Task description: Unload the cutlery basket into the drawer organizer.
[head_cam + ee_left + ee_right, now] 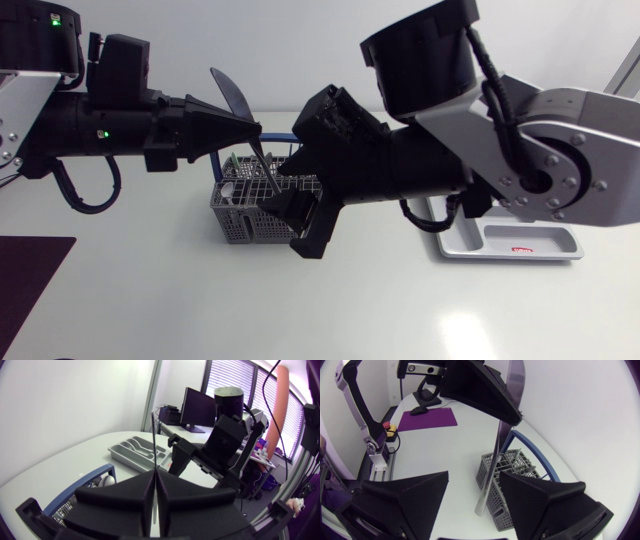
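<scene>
**Cutlery piece (496, 455) being clamped by the left gripper (253, 130), standing between the spread fingers of the right gripper (474, 480)**

The grey mesh cutlery basket (232, 215) is sitting near the middle of the white table (150, 300), just under both grippers, with more cutlery standing in it. The left gripper is clenching the silver cutlery piece partway along its length, above the basket.

The head view is showing the piece tilted, its broad end up and far, its slim end pointing down toward the basket. The left wrist view is catching it only edge-on, as a thin line pinched between the closed fingers (125, 495). The right wrist view is giving its flat face instead. There it is hanging between the right gripper's fingers, which are standing wide apart and released. The piece is sitting closer to one finger, and whether it is touching that finger is not clear.

The drawer organizer (470, 243), a grey tray, is lying at the right of the table, well apart from the basket. The right arm is partly hiding it in the head view, while the left wrist view is showing its moulded compartments beyond the right gripper. A purple mat (427, 417) is lying at the table's near left.
</scene>
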You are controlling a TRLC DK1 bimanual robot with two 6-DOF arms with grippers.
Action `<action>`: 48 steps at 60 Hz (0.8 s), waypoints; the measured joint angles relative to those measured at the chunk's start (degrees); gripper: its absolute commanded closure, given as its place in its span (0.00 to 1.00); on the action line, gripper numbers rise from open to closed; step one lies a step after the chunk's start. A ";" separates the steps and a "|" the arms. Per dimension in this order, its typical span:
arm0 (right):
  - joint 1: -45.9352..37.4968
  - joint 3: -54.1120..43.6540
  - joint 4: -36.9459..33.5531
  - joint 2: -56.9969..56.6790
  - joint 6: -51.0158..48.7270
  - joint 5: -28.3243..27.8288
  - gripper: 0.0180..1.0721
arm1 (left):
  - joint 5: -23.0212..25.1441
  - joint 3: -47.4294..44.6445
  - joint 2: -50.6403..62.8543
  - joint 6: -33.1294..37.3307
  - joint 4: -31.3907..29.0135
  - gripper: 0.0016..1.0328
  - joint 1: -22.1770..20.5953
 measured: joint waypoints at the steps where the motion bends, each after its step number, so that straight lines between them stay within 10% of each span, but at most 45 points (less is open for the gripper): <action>1: -0.07 0.11 -0.09 0.20 0.04 -0.15 0.48 | 0.13 0.00 0.00 0.00 -0.04 0.96 0.00; 14: -0.59 0.46 -0.31 2.25 0.37 -2.19 0.66 | 1.55 0.00 0.04 0.15 -1.20 0.96 0.17; 48: -2.08 0.76 -0.66 3.58 0.39 -5.16 0.70 | 2.60 1.46 0.09 0.15 -3.82 0.96 0.31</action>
